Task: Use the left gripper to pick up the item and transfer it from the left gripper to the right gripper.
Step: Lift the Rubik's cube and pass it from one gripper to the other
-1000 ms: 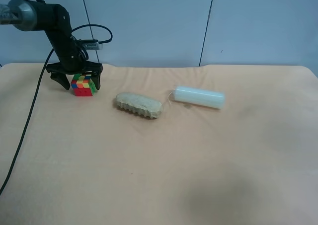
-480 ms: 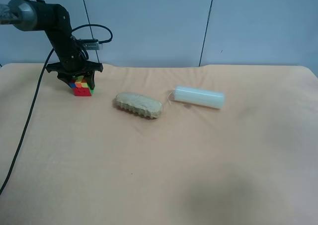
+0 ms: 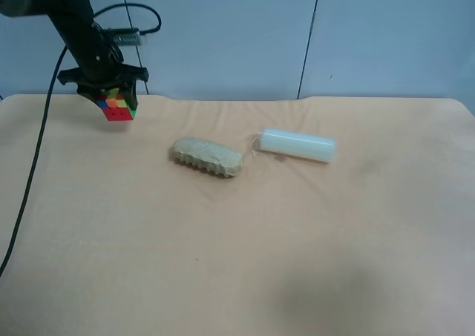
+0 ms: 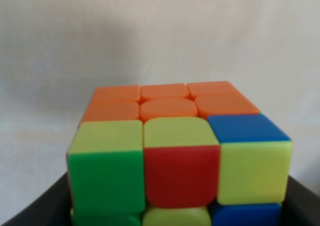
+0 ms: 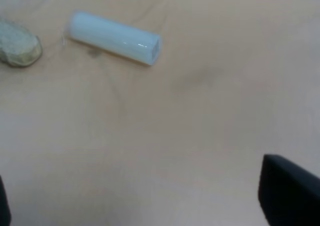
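The right gripper (image 5: pixel 132 186) is hanging nearest, fingers wide, empty. The tan lump (image 3: pixel 208 157) and white cylinder (image 3: pixel 297 145) are lying mid-table. Far left, the left gripper (image 3: pixel 116 101) is clamping the cube (image 4: pixel 175 156) clear of the table (image 3: pixel 297 262): pickup looks done, and the handover is calling for both arms converging.

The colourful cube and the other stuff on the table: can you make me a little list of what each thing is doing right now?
puzzle cube: held in the left gripper, looks lifted just off the cloth
left gripper: shut on the puzzle cube, near the table's back edge
right gripper: open, holding nothing, over bare cloth
tan ridged lump: lying on the cloth, mid-table
white cylinder: lying on its side beside the lump, apart from it
handover: not yet done
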You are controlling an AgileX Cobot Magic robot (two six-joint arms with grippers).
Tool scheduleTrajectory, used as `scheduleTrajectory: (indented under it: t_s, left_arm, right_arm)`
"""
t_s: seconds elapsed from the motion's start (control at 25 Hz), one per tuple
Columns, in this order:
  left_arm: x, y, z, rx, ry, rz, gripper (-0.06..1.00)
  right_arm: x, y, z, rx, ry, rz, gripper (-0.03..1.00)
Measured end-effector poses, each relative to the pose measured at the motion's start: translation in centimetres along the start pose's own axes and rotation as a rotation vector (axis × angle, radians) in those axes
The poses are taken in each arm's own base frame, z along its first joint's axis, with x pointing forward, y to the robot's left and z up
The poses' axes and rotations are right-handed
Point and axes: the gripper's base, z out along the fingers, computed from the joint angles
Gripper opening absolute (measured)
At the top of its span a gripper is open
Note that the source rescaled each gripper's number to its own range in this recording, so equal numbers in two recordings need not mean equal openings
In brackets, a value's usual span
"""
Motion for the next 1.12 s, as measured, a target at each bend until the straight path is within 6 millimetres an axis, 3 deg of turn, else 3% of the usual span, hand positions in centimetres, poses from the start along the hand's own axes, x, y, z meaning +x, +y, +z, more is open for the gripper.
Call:
scheduleTrajectory:
  t_s: [0.28, 0.48, 0.72, 1.12]
  left_arm:
    - [0.3, -0.8, -6.7, 0.083, -0.046, 0.042, 0.01]
    - [1.7, -2.3, -9.4, 0.102, -0.051, 0.120, 0.01]
    - [4.9, -3.9, -11.8, 0.149, -0.096, 0.182, 0.01]
    - [12.2, -4.0, -14.5, 0.315, -0.155, 0.270, 0.01]
  right_arm:
    - [0.0, 0.0, 0.0, 0.000, 0.000, 0.000, 0.99]
    - [0.0, 0.0, 0.0, 0.000, 0.000, 0.000, 0.99]
    - [0.0, 0.0, 0.0, 0.000, 0.000, 0.000, 0.99]
    - [0.0, 0.0, 0.0, 0.000, 0.000, 0.000, 0.99]
